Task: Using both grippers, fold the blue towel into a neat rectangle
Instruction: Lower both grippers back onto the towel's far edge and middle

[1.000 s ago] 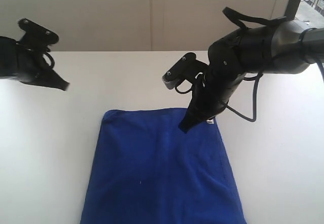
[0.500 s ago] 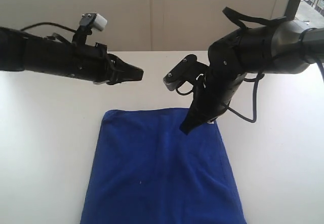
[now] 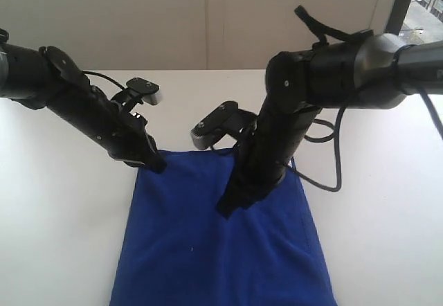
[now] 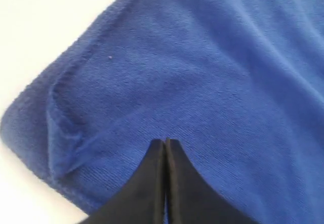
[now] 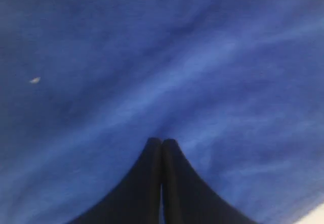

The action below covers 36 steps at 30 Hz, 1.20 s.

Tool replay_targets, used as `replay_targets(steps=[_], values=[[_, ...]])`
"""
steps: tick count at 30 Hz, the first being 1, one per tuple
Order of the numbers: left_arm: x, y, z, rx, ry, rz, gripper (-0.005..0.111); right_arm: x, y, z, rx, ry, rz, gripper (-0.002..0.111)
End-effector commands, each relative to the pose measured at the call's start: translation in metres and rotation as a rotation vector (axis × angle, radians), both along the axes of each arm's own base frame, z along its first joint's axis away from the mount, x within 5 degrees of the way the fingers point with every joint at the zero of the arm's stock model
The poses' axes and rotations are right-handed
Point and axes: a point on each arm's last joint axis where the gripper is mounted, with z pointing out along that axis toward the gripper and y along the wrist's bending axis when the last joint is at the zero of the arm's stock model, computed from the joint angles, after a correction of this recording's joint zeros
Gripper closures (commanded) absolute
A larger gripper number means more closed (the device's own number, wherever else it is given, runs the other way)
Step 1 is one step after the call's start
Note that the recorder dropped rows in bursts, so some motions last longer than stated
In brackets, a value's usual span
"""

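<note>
The blue towel (image 3: 221, 250) lies flat on the white table (image 3: 55, 223), short far edge toward the arms. The left gripper (image 3: 158, 165) points at its far left corner, the right gripper (image 3: 228, 206) at mid-cloth, both clenched on nothing. To fold well, each should open and pinch a far corner—the right one further out—then lift evenly together.

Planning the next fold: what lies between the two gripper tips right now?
Only bare blue towel: the exterior view shows nothing else between the left gripper and the right gripper.
</note>
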Motion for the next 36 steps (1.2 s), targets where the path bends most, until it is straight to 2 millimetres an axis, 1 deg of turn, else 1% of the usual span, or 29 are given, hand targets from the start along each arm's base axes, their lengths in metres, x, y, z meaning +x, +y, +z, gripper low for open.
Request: replay_targets(steps=[1,4,8,12,16,22,28,31,34,36], values=[[0.008,-0.001,-0.008,0.016,-0.041,0.049,0.107,-0.021,0.025,-0.002,-0.007,0.065,0.116,0.108],[0.013,0.000,-0.010,0.028,-0.084,0.078,0.107,-0.034,0.038,-0.005,-0.007,0.078,0.158,0.108],[0.018,0.002,-0.009,0.040,-0.141,0.106,0.107,-0.047,0.046,-0.015,-0.013,0.088,0.186,0.108],[0.022,0.003,-0.011,0.047,-0.166,0.127,0.107,-0.057,0.046,-0.028,-0.025,0.097,0.196,0.108],[0.023,0.003,-0.020,0.058,-0.152,0.127,0.107,-0.062,0.043,-0.037,-0.030,0.098,0.190,0.108],[0.028,0.005,-0.022,0.084,-0.200,0.140,0.107,-0.069,0.040,-0.044,-0.042,0.114,0.189,0.108],[0.030,0.006,-0.013,0.080,-0.241,0.157,0.107,-0.068,0.039,-0.047,-0.033,0.089,0.179,0.108],[0.029,0.007,-0.001,0.068,-0.267,0.160,0.107,-0.068,0.040,-0.047,-0.031,0.084,0.175,0.108],[0.023,0.005,0.014,0.035,-0.256,0.149,0.107,-0.067,0.040,-0.047,-0.028,0.077,0.174,0.108],[0.015,0.003,0.017,0.012,-0.190,0.105,0.107,-0.067,0.040,-0.047,-0.025,0.071,0.173,0.108]])
